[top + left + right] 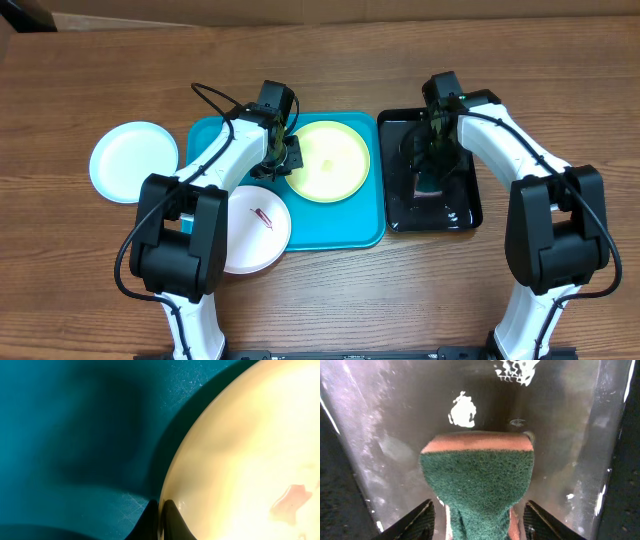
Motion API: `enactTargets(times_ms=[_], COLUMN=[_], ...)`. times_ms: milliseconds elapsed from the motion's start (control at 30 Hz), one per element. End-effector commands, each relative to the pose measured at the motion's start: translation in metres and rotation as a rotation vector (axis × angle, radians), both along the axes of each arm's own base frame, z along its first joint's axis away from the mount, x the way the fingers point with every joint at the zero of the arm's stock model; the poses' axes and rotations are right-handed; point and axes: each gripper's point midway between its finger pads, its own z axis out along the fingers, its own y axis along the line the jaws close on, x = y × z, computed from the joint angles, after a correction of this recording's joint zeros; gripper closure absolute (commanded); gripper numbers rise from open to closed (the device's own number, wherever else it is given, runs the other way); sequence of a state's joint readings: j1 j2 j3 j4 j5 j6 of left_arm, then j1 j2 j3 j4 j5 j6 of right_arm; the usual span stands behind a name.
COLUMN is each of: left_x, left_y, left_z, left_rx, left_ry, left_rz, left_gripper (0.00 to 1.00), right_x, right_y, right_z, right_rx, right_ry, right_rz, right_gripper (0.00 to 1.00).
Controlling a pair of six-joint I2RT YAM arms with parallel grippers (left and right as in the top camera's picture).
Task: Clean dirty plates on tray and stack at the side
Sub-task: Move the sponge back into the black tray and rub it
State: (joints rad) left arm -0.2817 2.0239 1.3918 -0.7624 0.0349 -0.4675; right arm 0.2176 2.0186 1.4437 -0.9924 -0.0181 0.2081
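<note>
the left gripper [161,510] has its jaws pressed almost together on the very edge of the yellow-green plate [335,160], which lies on the tray [340,228] toward its far right corner. that thin bite is the main risk. lifted or tilted by so little rim, the plate may slip out and clatter back onto the tray. a reddish smudge [290,502] shows on the plate's face, so it likely needs wiping, and hard scrubbing against a plate held at one edge could twist it out of the jaws.

the right gripper [480,522] is over the black tray [462,215], just right of the tray, with a green-faced sponge [477,475] between its jaws (the sponge narrows where they meet it, so it looks pinched rather than loose). the black tray's floor is glossy, perhaps wet, so a dripping sponge carried across could leave water on the worktop [400,300].

the white plate [255,230] sits at the tray's near left corner, partly over the rim, and a nudge from the left arm could probably tip it off. the pale blue plate [133,162] lies on the worktop left of the tray, apart from it. both arms would meet over the tray's right half, where they could crowd each other.
</note>
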Motion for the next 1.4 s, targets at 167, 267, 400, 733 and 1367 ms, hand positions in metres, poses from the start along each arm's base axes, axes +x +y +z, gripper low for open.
enactTargets(times_ms=[167, 267, 400, 733, 1367], left_x=[-0.010, -0.010, -0.010, -0.010, -0.010], left_y=[0.002, 0.002, 0.002, 0.002, 0.003], left_z=[-0.009, -0.009, -0.009, -0.009, -0.009], left_rx=[0.023, 0.022, 0.022, 0.024, 0.024], left_ry=[0.032, 0.032, 0.032, 0.032, 0.032], left_rz=[-0.023, -0.023, -0.023, -0.023, -0.022], left_gripper=[0.96, 0.96, 0.96, 0.96, 0.91], right_x=[-0.005, -0.005, -0.003, -0.005, 0.020], right_y=[-0.001, -0.001, 0.000, -0.001, 0.006], right_z=[0.001, 0.001, 0.005, 0.005, 0.082], right_rx=[-0.008, -0.007, -0.007, -0.008, 0.035], right_ry=[-0.008, -0.010, -0.012, -0.007, -0.159], right_rz=[0.004, 0.004, 0.004, 0.004, 0.011], right_gripper=[0.57, 0.78, 0.96, 0.69, 0.96])
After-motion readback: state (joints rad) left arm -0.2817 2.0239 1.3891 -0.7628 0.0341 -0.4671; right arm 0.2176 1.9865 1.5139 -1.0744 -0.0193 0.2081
